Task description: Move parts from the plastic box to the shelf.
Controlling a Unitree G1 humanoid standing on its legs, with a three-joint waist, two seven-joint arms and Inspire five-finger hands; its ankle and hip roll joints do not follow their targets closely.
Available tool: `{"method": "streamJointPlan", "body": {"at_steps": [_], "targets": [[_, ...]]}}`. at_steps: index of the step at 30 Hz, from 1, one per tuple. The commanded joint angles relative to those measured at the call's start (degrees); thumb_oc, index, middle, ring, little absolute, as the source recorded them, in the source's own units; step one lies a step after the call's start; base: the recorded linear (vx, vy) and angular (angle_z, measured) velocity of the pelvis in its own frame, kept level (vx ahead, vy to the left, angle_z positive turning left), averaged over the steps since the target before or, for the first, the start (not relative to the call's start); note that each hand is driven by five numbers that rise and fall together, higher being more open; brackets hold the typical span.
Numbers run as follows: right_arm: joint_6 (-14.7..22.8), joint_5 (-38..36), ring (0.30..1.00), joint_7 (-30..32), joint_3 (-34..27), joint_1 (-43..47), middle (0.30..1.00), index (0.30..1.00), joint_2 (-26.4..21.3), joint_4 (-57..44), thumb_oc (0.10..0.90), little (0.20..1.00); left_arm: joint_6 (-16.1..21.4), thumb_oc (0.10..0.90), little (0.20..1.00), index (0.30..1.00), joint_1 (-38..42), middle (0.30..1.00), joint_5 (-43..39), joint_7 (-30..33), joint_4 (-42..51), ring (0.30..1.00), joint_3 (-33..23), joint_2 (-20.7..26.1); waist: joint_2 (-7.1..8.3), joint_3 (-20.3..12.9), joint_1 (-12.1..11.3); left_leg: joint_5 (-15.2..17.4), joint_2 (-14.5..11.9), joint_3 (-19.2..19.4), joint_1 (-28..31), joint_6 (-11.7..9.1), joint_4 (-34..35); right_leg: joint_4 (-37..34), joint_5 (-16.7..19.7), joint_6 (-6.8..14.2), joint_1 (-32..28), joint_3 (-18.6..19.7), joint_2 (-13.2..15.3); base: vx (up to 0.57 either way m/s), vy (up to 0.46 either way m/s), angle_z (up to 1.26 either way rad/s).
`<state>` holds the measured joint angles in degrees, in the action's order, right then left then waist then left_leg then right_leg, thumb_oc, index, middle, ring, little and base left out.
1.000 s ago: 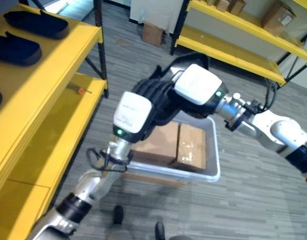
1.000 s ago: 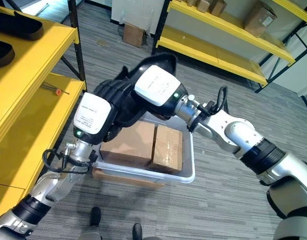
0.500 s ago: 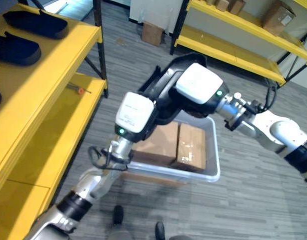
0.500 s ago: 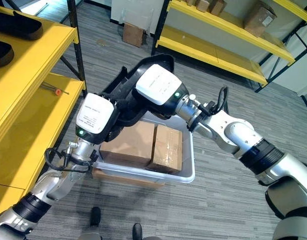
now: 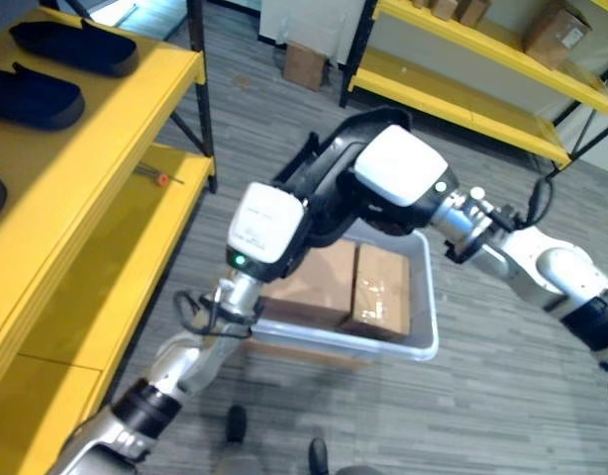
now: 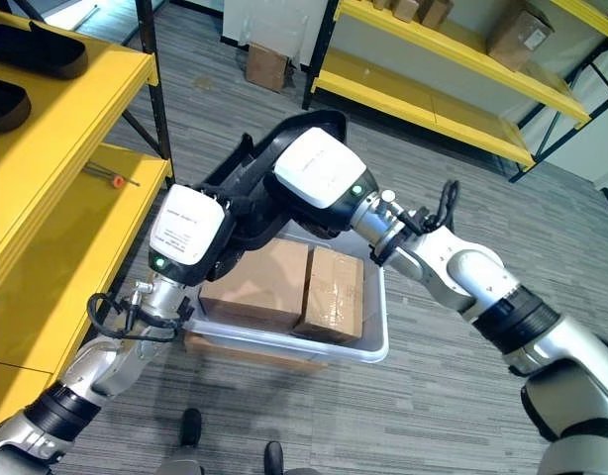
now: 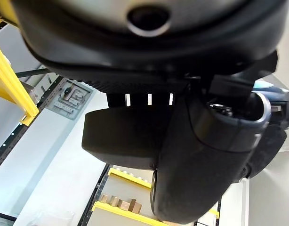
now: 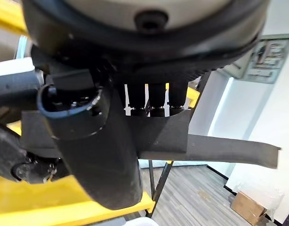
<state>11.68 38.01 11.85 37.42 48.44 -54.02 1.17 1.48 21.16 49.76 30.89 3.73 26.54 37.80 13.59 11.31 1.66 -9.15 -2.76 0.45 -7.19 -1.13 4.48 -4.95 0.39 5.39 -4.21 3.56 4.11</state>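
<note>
A large curved black part [image 6: 267,158] hangs above the white plastic box [image 5: 424,297], carried between both hands. My left hand [image 5: 267,223], white-backed, grips its near end; in the left wrist view the thumb [image 7: 201,160] and fingers clamp the black part [image 7: 121,136]. At the far end, my right hand [image 5: 403,168] has its thumb [image 8: 97,155] and fingers closed over the black part [image 8: 220,150]. Two taped cardboard cartons [image 5: 314,282] lie side by side in the box.
The yellow shelf [image 5: 96,139] stands at my left, with several black parts [image 5: 71,45] on its top level and a small orange-tipped tool [image 5: 157,178] on the lower one. Another yellow rack [image 5: 453,89] and a carton [image 5: 302,65] stand farther back.
My left hand has closed on the black part, and its curved edge now shows above the hands. The box and its cartons have not moved.
</note>
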Motion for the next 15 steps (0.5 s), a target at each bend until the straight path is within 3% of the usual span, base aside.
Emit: {"method": "streamJointPlan", "body": {"at_steps": [1, 3, 8, 15], "targets": [[-3.0, -5.8, 1.000, 5.3, -8.3, 0.7, 1.000, 1.000, 0.5, -0.9, 0.900, 1.000, 1.0, 0.400, 0.300, 0.300, 1.5, 0.300, -0.5, 3.6, 0.3, 0.300, -4.0, -1.6, -1.89, -8.9, 0.1, 7.9, -3.0, -0.6, 3.8, 0.0, -0.4, 5.5, -1.9, -0.3, 6.9, 0.9, -0.7, 0.03, 0.005, -0.01], [-2.7, -8.2, 1.000, 5.4, -17.3, -9.8, 1.000, 1.000, 1.0, -5.1, 0.900, 1.000, 0.9, 0.400, 0.300, 0.300, -1.0, 0.300, -0.7, 2.7, -0.3, 0.300, -5.7, -1.4, -3.20, -9.0, 0.5, 7.9, -2.8, -0.5, 4.0, 0.1, -0.3, 5.7, -2.1, -0.2, 6.9, 1.0, -0.5, 0.05, 0.003, 0.00], [-0.5, -13.0, 1.000, 4.2, -32.2, -29.2, 1.000, 1.000, 4.1, -13.7, 0.900, 1.000, 0.8, 0.400, 0.300, 0.300, -6.4, 0.300, -1.3, 1.5, -1.7, 0.300, -11.0, -0.3, -5.68, -9.4, 1.9, 7.8, -2.7, -0.3, 4.3, 0.1, -0.2, 6.1, -2.3, -0.1, 6.8, 0.9, -0.1, 0.02, -0.005, -0.02], [2.2, -19.0, 1.000, 2.3, -42.7, -48.3, 1.000, 1.000, 12.4, -19.6, 0.900, 1.000, 1.1, 0.400, 0.300, 0.300, -13.3, 0.300, -2.0, 0.9, -1.5, 0.300, -16.8, 0.0, -7.88, -10.7, 3.9, 8.1, -2.9, 0.2, 5.5, -0.2, 0.2, 6.8, -3.3, -0.1, 6.2, 1.4, -0.1, 0.01, -0.020, 0.00]]}}
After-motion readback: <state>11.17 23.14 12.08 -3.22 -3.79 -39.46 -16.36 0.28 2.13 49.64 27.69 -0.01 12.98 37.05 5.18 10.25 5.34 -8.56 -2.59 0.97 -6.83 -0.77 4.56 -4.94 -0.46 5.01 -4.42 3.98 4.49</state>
